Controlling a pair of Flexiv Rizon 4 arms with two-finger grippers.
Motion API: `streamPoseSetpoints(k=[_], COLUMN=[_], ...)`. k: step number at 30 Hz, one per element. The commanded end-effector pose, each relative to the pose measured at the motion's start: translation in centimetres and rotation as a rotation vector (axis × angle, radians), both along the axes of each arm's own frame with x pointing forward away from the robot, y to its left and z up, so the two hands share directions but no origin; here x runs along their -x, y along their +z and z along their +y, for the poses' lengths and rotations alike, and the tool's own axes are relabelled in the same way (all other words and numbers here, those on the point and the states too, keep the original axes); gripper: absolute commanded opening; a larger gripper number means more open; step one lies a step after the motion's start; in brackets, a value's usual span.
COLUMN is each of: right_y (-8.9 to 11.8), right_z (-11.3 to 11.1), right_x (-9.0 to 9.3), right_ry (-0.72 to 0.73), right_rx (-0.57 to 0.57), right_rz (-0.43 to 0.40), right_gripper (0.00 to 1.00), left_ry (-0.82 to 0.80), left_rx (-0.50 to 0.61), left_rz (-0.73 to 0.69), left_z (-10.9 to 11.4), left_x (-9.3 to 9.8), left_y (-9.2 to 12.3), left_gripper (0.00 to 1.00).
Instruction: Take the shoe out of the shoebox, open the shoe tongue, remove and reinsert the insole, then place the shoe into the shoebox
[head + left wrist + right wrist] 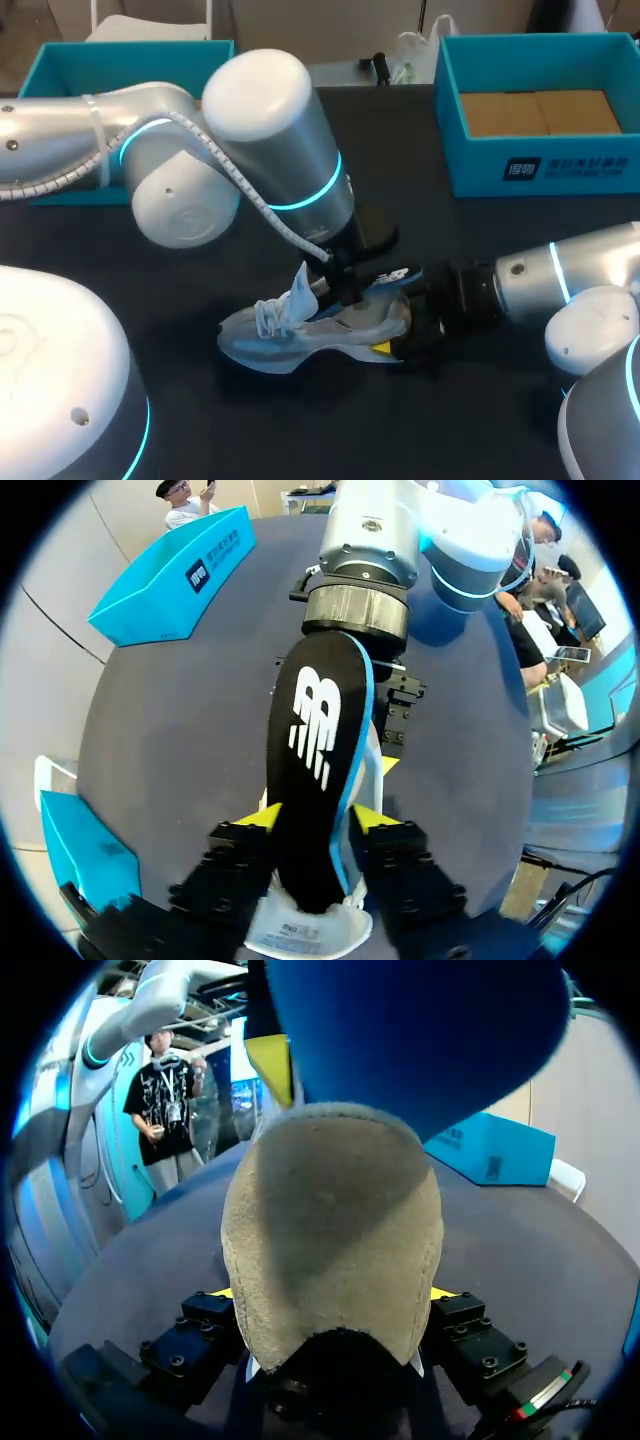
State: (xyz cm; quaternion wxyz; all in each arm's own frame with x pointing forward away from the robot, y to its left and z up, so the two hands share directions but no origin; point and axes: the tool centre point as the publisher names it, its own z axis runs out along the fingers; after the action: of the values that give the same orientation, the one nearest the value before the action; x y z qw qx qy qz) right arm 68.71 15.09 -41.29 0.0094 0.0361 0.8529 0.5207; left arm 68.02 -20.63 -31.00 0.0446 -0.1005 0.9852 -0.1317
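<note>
From the head view, the shoe [300, 335] is out of its box and sits on the dark table [470, 420], a little below the middle of the frame. Its toe points to the frame's left and its heel to the right, with the white laces loose and the tongue standing up.

The left arm comes down over the shoe from the upper left. In its wrist view the left gripper [312, 820] is clamped on the black insole [315, 750], one yellow tip pressed to each long edge. The insole runs ahead of the fingers toward the right arm. In the head view it shows just over the heel opening, and I cannot tell whether any of it is inside the shoe.

The right gripper [332, 1295] comes in low from the frame's right and grips the heel from both sides, the grey heel collar filling the space between its fingers.

One teal shoebox [540, 165] stands open at the upper right, well apart from the shoe. A second teal box [60, 60] is at the upper left.
</note>
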Motion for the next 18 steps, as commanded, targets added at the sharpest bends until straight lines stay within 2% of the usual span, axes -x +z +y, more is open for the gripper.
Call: streamPoseSetpoints(k=[1, 11, 18], right_y=[0.2, 0.2, 0.2], right_z=[0.2, 0.2, 0.2], right_x=[0.1, 0.1, 0.1], right_ry=[-0.002, -0.002, -0.002], right_rx=[0.006, 0.006, 0.006], right_rz=[0.0, 0.0, 0.0], right_gripper=[0.0, 0.0, 0.0], left_ry=[0.026, 0.048, 0.063], left_rx=[-0.007, -0.056, -0.098], left_rz=[-0.065, -0.186, -0.244], left_z=[0.5, -0.4, -1.2], left_x=[1.3, 2.3, 2.8], left_y=[1.0, 1.3, 0.8], left_gripper=[0.82, 0.82, 0.75])
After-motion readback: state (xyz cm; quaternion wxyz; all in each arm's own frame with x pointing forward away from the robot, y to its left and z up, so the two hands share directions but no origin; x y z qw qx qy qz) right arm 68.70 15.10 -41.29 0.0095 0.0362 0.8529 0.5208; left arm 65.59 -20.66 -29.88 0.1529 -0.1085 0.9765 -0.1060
